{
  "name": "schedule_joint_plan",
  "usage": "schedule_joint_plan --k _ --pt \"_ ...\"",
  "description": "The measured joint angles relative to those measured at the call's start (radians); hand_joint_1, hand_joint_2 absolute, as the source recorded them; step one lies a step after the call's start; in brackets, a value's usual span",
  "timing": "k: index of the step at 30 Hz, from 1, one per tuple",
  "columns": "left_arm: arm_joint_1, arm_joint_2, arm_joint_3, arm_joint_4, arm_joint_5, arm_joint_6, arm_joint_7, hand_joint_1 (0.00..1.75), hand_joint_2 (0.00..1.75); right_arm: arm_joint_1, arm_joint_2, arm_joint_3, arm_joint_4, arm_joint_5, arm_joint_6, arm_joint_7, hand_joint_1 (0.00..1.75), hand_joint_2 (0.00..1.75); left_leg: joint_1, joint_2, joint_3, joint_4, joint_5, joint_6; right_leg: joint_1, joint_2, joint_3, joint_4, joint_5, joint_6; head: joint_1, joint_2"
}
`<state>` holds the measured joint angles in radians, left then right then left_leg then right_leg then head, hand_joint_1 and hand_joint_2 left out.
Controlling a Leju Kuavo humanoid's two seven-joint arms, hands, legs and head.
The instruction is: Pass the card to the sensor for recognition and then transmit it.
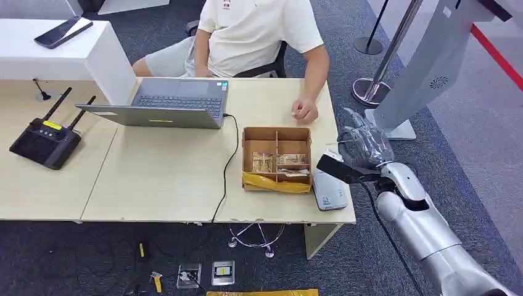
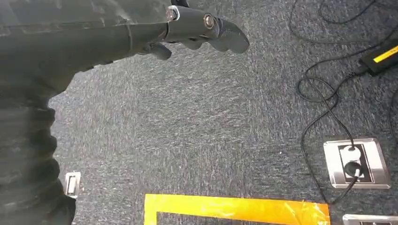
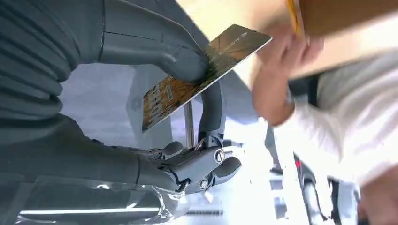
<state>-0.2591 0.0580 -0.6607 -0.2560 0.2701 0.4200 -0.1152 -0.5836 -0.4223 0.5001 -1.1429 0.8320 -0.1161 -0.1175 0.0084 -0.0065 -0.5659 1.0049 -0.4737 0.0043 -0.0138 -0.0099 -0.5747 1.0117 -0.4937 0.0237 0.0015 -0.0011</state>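
Note:
My right hand (image 1: 362,145) hovers off the table's right edge, just beyond the small white sensor box (image 1: 330,192) at the front right corner. In the right wrist view the thumb pinches a gold-brown card (image 3: 202,75) against a finger (image 3: 212,110). The card sticks out toward a person's hand (image 3: 277,89). That person sits behind the table in a white shirt, with a hand (image 1: 304,110) resting on the tabletop. A partitioned cardboard box (image 1: 275,134) with more cards stands left of the sensor. My left hand (image 2: 197,28) hangs over the carpet and holds nothing.
An open laptop (image 1: 176,102) with a black cable lies mid-table, and a black router (image 1: 44,140) sits at the left. A grey kiosk stand (image 1: 425,61) and a stanchion (image 1: 376,80) stand right of the table. Floor sockets (image 2: 356,161) and yellow tape (image 2: 234,208) mark the carpet.

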Motion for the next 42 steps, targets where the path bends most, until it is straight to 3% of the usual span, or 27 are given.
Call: schedule_joint_plan --k 3,17,28,35,36,37,38,42 --pt "0.000 -0.003 -0.002 0.000 -0.005 0.000 0.000 0.00 1.75 -0.030 0.003 -0.020 0.001 0.024 -0.063 -0.014 1.75 1.75 0.000 0.000 0.000 0.000 0.000 0.000 0.000 0.000 0.000 0.000 0.000 0.000 0.000 0.000" --pt "-0.012 -0.012 -0.017 -0.002 -0.027 -0.013 0.003 0.00 1.75 -0.117 0.064 -0.027 0.047 0.077 -0.042 -0.053 1.75 1.75 0.000 0.000 -0.001 0.000 0.000 0.000 0.000 0.000 0.000 0.000 0.000 0.000 0.000 0.000" --pt "-0.038 -0.019 -0.039 -0.006 -0.078 -0.022 0.027 0.00 1.75 -0.322 0.177 -0.004 0.262 0.112 -0.110 -0.123 1.75 1.75 0.000 0.000 0.000 0.000 0.000 0.000 0.000 0.000 0.000 0.001 0.000 0.000 0.000 0.000" --pt "-0.042 -0.023 -0.042 -0.008 -0.082 -0.022 0.032 0.00 1.75 -0.368 0.225 -0.003 0.366 0.113 -0.124 -0.124 1.75 1.75 0.000 0.000 -0.001 0.000 0.000 0.000 0.000 0.000 0.000 0.000 0.000 0.000 0.000 0.000" --pt "-0.042 -0.023 -0.042 -0.008 -0.082 -0.023 0.032 0.00 1.75 -0.371 0.230 -0.003 0.377 0.113 -0.124 -0.125 1.69 1.75 0.000 0.000 -0.001 0.000 0.000 0.000 0.000 0.000 0.000 0.000 0.000 0.000 0.000 0.000" --pt "-0.042 -0.023 -0.043 -0.008 -0.082 -0.023 0.033 0.00 1.75 -0.372 0.235 -0.003 0.387 0.113 -0.124 -0.125 0.68 1.75 0.000 -0.001 -0.001 0.000 0.000 0.000 0.000 0.000 0.000 0.000 0.000 0.000 0.000 0.000" --pt "-0.042 -0.023 -0.043 -0.008 -0.082 -0.023 0.033 0.00 1.75 -0.373 0.241 -0.002 0.394 0.113 -0.126 -0.125 0.05 1.75 0.000 -0.001 -0.001 0.000 0.000 0.000 0.000 0.000 0.000 0.000 0.000 0.000 0.000 0.000" --pt "-0.042 -0.023 -0.043 -0.008 -0.084 -0.024 0.035 0.00 1.75 -0.373 0.256 0.002 0.426 0.114 -0.136 -0.126 0.00 1.75 0.000 0.000 -0.001 0.000 0.000 0.000 0.000 0.000 -0.001 0.000 0.000 0.000 0.000 0.000"
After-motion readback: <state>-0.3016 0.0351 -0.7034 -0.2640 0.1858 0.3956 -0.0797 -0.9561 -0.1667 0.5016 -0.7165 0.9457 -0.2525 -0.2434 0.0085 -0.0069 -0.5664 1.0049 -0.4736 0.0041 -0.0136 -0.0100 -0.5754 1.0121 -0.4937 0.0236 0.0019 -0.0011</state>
